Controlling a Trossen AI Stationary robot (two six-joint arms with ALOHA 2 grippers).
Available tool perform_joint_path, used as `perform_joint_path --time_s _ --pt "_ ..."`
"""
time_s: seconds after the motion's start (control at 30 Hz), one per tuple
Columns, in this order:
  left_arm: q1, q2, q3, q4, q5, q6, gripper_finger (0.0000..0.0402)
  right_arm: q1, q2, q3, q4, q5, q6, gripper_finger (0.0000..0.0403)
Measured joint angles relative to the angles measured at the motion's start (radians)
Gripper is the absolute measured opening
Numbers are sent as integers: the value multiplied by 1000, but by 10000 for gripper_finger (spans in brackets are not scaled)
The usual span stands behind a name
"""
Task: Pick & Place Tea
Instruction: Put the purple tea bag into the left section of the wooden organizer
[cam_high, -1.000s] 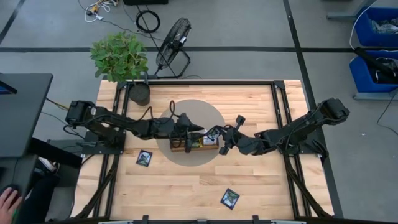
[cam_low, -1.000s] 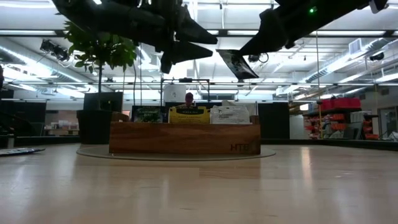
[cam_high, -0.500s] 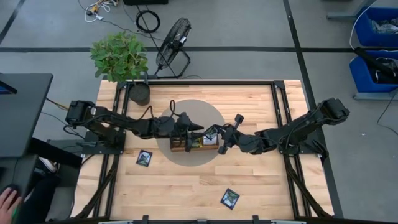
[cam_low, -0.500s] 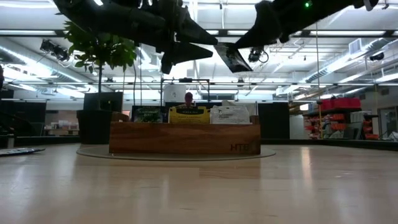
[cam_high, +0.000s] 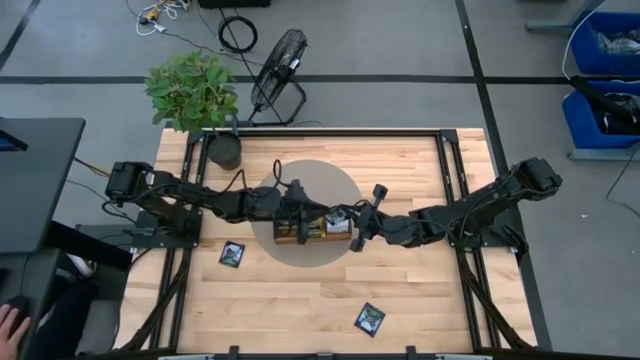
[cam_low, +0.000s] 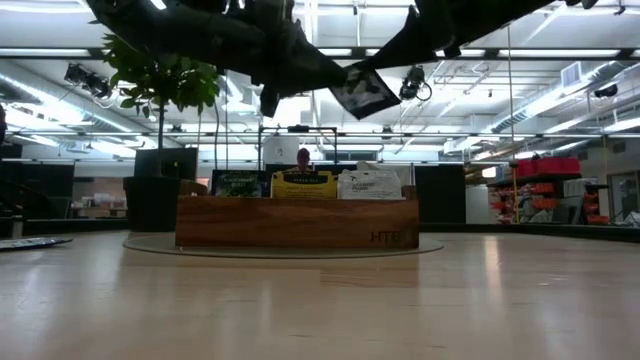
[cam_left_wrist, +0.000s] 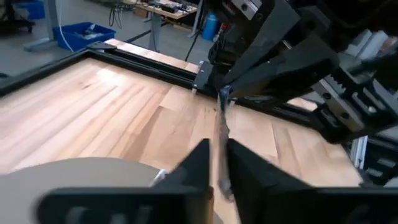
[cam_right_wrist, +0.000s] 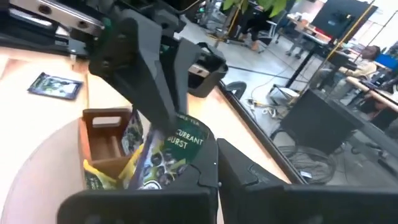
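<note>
Handover above the tray (cam_high: 313, 229): right hand (cam_high: 350, 222) gripped the sachet (cam_low: 362, 90); left hand (cam_high: 318, 211), pinching its edge, needed firm hold before release.

1. Potted plant (cam_high: 192, 92) at the bench's (cam_high: 400, 290) far left corner.
2. Black fan (cam_high: 279, 62) on the floor just beyond that edge.
3. Wooden compartment tray (cam_low: 297, 222) on a round grey mat (cam_high: 335, 185), mid-bench.
4. Blue bins (cam_high: 606, 75) on the floor, well apart to the right.
5. Dark desk (cam_high: 35, 180) left of the bench.
</note>
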Motion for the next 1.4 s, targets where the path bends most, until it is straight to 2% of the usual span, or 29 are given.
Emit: perform_joint_path --time_s 0.07,0.17,0.27,0.43,0.6,0.73,0.9,1.07,1.27,1.4 --pt "0 0 0 0 50 22 17 4 0 0 0 -4 -4 0" --pt "6 -1 0 -5 150 43 6 9 0 0 0 -32 -17 6" --pt "12 -4 0 -49 150 -3 4 9 0 0 1 -87 -15 27" --pt "21 -17 -2 -120 129 13 2 9 -1 0 5 -118 7 90" --pt "-6 -88 -5 -206 133 52 2 12 -55 0 -50 -162 47 164" --pt "-29 -172 -8 -311 93 98 1 26 -136 0 -121 -179 86 200" --pt "-55 -254 -10 -520 67 149 1 53 -214 -20 -150 -203 95 210" --pt "-92 -310 -10 -651 19 169 1 73 -282 -98 -128 -197 122 204" --pt "-130 -355 -9 -685 -24 191 1 89 -371 -228 13 -196 129 201" --pt "-155 -393 -10 -735 -22 208 1 89 -424 -271 25 -195 139 201"
